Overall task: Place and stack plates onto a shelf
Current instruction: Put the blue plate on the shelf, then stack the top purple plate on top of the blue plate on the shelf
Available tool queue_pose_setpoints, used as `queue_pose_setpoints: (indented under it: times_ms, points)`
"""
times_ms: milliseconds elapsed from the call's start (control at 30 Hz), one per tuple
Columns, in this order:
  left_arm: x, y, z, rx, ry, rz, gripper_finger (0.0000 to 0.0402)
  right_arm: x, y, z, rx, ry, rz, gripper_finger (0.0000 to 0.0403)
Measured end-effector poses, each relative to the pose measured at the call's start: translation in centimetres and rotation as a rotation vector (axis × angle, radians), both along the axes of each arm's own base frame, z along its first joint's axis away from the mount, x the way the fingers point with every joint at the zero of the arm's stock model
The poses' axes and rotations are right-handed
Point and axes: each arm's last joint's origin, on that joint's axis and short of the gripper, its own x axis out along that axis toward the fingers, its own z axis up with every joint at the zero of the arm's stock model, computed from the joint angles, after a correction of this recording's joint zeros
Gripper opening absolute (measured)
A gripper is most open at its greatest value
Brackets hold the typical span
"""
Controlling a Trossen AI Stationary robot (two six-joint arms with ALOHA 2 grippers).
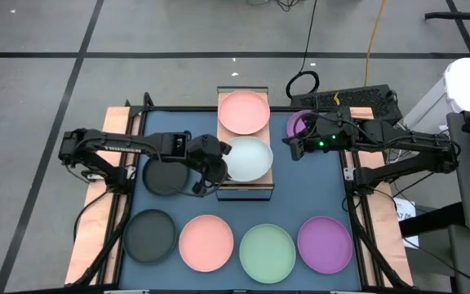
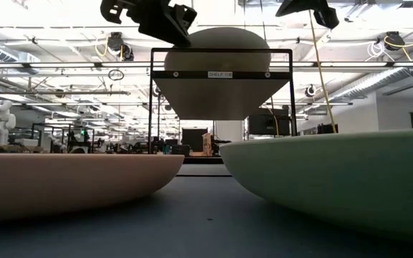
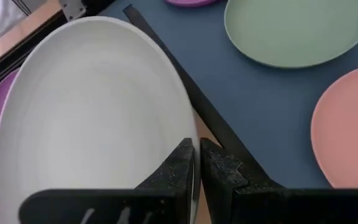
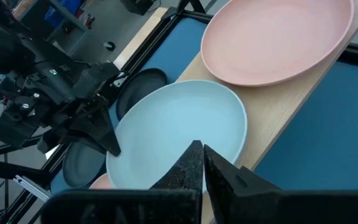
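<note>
The shelf [image 1: 261, 189] stands at the middle back of the blue mat. A pink plate [image 1: 244, 112] lies on its far end and a pale blue plate [image 1: 250, 159] is at its near end. My left gripper [image 1: 221, 166] is shut on that plate's left rim. My right gripper [image 1: 288, 149] hovers shut and holding nothing off the shelf's right side, above a purple plate [image 1: 299, 124] on the mat. In the low view the pale plate [image 2: 217, 39] shows above the shelf's top bar. My left gripper pinches the pale blue plate's rim [image 3: 190, 127] on the side toward the table's left, one finger on the plate's inner face and one on its outer. The fingers [image 4: 107, 146] slant down from the left. The plate's opposite side [image 4: 238, 146] lies on the shelf's wood top.
A black plate [image 1: 163, 175] lies on the mat under my left arm. Along the near edge stand a black [image 1: 149, 235], a pink [image 1: 206, 242], a mint green [image 1: 268, 252] and a purple plate [image 1: 325, 243]. Cables and a keyboard lie beyond the far edge.
</note>
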Motion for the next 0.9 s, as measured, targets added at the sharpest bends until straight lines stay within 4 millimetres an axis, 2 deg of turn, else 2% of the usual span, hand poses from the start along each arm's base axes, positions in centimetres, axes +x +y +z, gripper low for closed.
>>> queue_pose_setpoints:
  times_ms: [367, 633, 767, 900]
  points:
    - [0.0, 0.2, 0.0, 0.004, 0.004, 0.022, 0.0037, 0.0, -0.2, -0.2, -0.029, 0.024, -0.053, 0.0]
    - [0.1, 0.3, -0.1, 0.016, 0.005, 0.048, 0.0137, -1.5, -1.8, -1.5, 0.031, 0.151, -0.34, 0.0]
    - [0.1, 0.3, -0.1, 0.005, 0.004, 0.061, 0.0168, -1.8, -3.1, -2.1, 0.043, 0.229, -0.34, 0.0]
    - [-0.2, 0.3, 0.1, -0.053, 0.023, 0.12, 0.0174, -1.6, -4.8, -2.8, 0.039, 0.315, -0.264, 0.0006]
